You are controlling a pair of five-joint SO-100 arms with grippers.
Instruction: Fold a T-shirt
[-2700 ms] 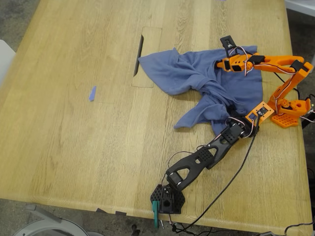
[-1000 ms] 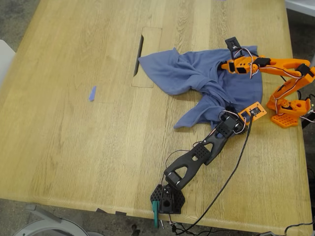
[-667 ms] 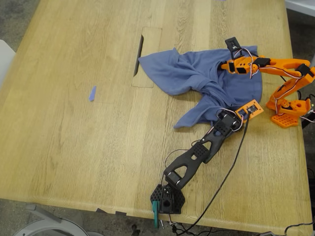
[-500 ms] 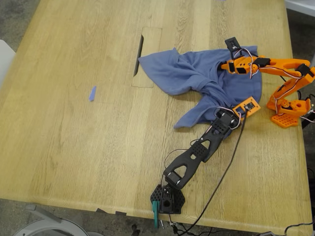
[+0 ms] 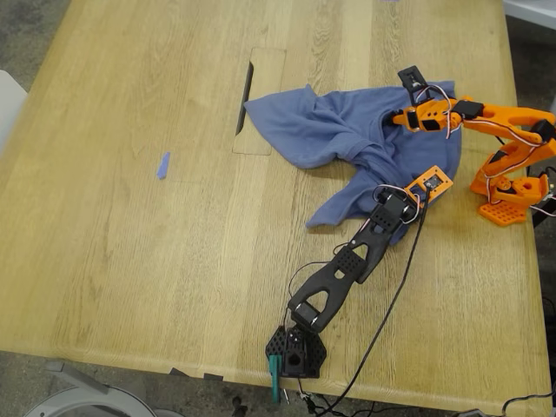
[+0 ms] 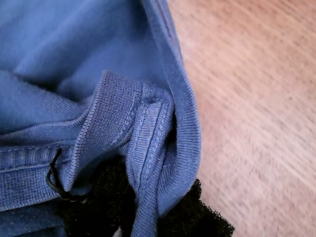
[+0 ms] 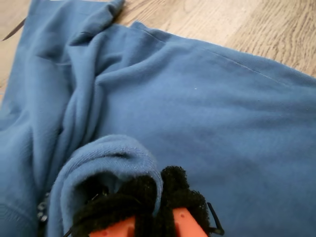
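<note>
T-shirt [image 5: 365, 139]: crumpled on the table [image 5: 130, 243] beside its slot.
My first gripper [image 6: 143, 217]: pinching ribbed collar — clamped.
My second gripper [image 7: 158, 207]: clamped on a cloth fold.

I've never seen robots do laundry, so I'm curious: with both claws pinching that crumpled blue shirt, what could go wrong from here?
1. My first gripper pinches only a narrow ribbed edge of the T-shirt; a pull could probably slip it free.
2. The T-shirt lies bunched and twisted on the table, so lifting may carry the wrinkles into the fold.
3. My second gripper holds a thick rolled fold, so it might drag extra layers along.
</note>
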